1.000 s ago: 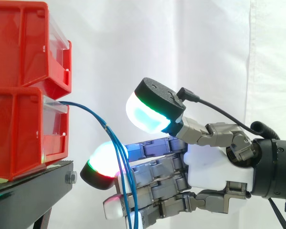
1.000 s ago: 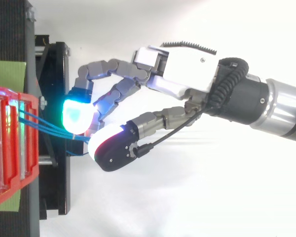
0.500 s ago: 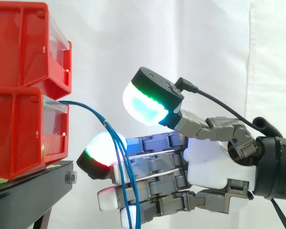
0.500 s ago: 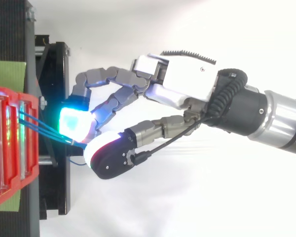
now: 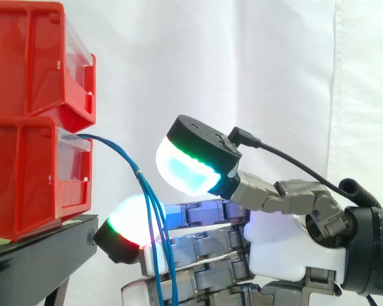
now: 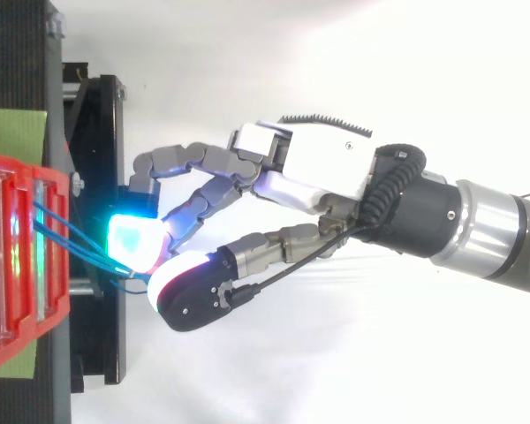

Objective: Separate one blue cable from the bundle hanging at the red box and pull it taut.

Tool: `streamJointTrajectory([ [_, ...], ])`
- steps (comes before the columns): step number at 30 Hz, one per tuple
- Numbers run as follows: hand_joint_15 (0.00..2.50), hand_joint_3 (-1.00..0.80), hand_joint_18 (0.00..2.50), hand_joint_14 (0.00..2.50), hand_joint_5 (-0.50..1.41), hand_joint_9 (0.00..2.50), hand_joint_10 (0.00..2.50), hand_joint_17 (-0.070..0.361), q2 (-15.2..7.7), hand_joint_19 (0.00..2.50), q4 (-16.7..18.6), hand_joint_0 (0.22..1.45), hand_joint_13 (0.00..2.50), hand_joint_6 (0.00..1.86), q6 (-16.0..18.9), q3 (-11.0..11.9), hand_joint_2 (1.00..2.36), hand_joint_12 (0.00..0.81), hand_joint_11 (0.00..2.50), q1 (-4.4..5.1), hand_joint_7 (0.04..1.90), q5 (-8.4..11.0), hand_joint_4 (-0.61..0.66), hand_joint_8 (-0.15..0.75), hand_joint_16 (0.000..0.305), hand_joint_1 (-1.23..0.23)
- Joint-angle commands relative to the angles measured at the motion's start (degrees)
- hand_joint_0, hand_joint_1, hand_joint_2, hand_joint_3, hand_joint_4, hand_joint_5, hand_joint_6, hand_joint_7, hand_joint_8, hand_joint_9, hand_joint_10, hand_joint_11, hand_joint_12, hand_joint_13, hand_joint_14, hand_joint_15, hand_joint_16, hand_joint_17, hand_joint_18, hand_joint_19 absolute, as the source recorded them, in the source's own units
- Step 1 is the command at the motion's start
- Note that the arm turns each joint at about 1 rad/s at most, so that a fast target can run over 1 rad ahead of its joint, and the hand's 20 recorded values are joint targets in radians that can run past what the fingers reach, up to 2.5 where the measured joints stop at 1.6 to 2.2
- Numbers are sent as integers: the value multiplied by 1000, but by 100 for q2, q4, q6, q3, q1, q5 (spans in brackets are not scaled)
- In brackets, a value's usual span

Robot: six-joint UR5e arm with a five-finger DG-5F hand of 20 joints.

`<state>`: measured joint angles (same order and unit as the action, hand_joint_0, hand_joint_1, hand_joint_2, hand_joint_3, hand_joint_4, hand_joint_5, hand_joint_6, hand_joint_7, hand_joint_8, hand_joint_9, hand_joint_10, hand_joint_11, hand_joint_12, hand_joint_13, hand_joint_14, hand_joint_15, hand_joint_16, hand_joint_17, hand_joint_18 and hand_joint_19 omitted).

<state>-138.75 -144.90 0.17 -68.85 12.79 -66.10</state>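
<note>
Several thin blue cables [image 5: 149, 207] come out of the lower red bin [image 5: 25, 172] and hang down in a loose bundle beside the black stand [image 5: 38, 255]. In the top view the blue cables [image 6: 71, 243] run from the bin front toward the glowing pads. My hand [image 5: 287, 239] reaches in from the right, open. Its long fingers [image 5: 124, 229] lie behind the hanging strands and touch them at pad height. The thumb pad [image 5: 185, 169] hovers above and to the right of the bundle, apart from it. No single strand is pinched. The lower ends of the cables drop out of view.
An upper red bin [image 5: 29, 57] is stacked on the lower one and overhangs it. The stand's edge and a bolt [image 5: 92, 237] sit just left of the fingertips. A white curtain [image 5: 242, 64] hangs behind.
My hand has sunk lower and crept left toward the bins. The thumb pad has come down closer to the cables, and the finger pads now sit nearer the stand's edge.
</note>
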Motion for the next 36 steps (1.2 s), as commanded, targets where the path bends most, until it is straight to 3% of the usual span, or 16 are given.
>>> streamJointTrajectory([
  [1, 496, -500, 672, 20, -115, 988, 21, 103, -20, 620, -12, 578, 842, 500, 45, 3, 1000, 314, 731, 13, 1257, 10, 127, 277, 46, -681],
  [17, 505, -500, 691, 21, -120, 996, 22, 103, -29, 592, 208, 563, 966, 500, -52, 3, 1000, 332, 723, 4, 1241, 10, 130, 286, 46, -609],
  [29, 547, -500, 708, 21, -126, 1003, 21, 100, -29, 567, 436, 619, 1020, 534, -245, 3, 1000, 318, 738, 57, 1240, 45, 101, 278, 45, -698],
  [36, 546, -411, 716, 22, -156, 1010, 23, 100, -29, 568, 445, 646, 1029, 655, -325, 12, 1010, 314, 745, 83, 1080, 89, 76, 279, 45, -697],
])
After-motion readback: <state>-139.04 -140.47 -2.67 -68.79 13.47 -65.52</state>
